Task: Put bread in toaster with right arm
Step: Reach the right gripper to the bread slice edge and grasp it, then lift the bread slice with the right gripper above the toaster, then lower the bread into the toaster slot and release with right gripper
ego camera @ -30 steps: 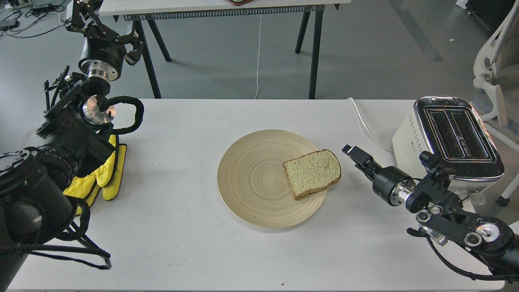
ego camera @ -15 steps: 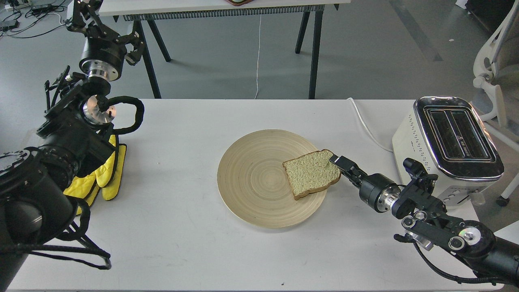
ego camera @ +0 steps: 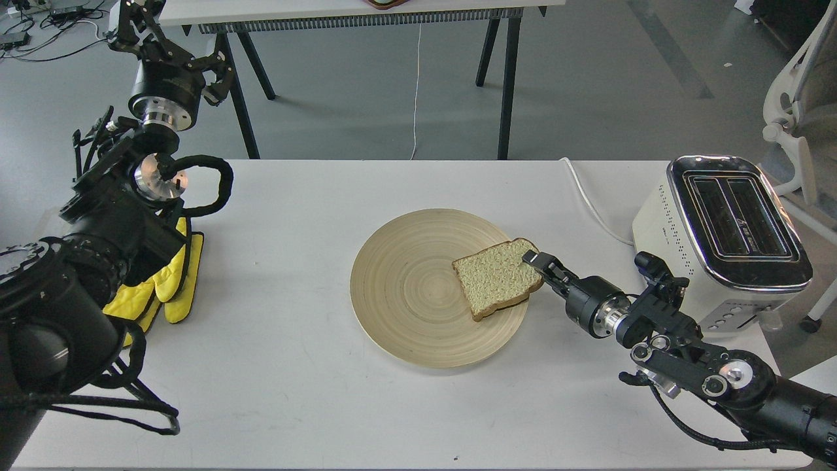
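Note:
The bread [ego camera: 497, 277] lies on the right side of a round wooden plate [ego camera: 405, 288] at the table's middle. My right gripper [ego camera: 536, 263] reaches in from the lower right and sits at the bread's right edge, with one slim black finger [ego camera: 541, 261] over the crust. The other finger is hidden, so I cannot tell whether the jaws are closed on the slice. The cream-white toaster [ego camera: 732, 229] stands at the table's right end, both slots facing up and empty. My left gripper [ego camera: 171, 47] is raised at the far left, off the table, with its fingers spread and nothing in them.
A yellow cloth glove [ego camera: 171, 281] lies on the table's left side under my left arm. The toaster's white cord [ego camera: 592, 203] runs across the table behind my right arm. A second table [ego camera: 366, 16] and a chair [ego camera: 801, 98] stand beyond.
My right gripper moved left from beside the toaster to the bread's right edge. The bread has shifted a little to the left on the plate. The left arm has not moved.

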### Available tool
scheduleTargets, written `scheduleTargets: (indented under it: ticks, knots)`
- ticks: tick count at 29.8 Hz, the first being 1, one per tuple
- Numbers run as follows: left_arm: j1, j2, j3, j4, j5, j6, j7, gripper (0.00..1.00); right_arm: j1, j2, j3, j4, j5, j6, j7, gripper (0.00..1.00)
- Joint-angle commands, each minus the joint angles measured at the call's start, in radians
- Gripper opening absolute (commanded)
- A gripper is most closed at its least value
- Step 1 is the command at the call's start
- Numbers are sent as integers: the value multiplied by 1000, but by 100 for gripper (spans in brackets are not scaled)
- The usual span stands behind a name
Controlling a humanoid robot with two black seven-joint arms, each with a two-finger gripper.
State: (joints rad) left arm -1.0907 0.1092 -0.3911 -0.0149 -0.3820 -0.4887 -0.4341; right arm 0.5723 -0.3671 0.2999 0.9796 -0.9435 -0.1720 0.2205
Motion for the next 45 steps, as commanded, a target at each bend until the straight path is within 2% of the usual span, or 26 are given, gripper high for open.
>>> scheduleTargets:
  ticks: [1,5,9,15,20,28,32,45]
  knots:
    - [0,0,0,0,0,0,0,100,15,-7,-1,5,2,0,0,4]
    - [0,0,0,0,0,0,0,100,24,-38,1,20,2,0,7,0]
    - [0,0,0,1,0,0,0,100,55,-136,2,120,2,0,7,0]
    - [0,0,0,1,0,0,0,100,150,-383,11,261,0,-4,10,0]
    - [0,0,0,1,0,0,0,100,239,-639,13,373,0,-3,14,0]
    - [0,1,0,1,0,0,-2,100,273,-906,13,410,-95,-3,11,0]
    - [0,1,0,1,0,0,0,100,262,-937,-4,406,-100,-3,11,0]
    - [0,0,0,1,0,0,-2,100,248,-897,-128,399,-104,-41,7,0]
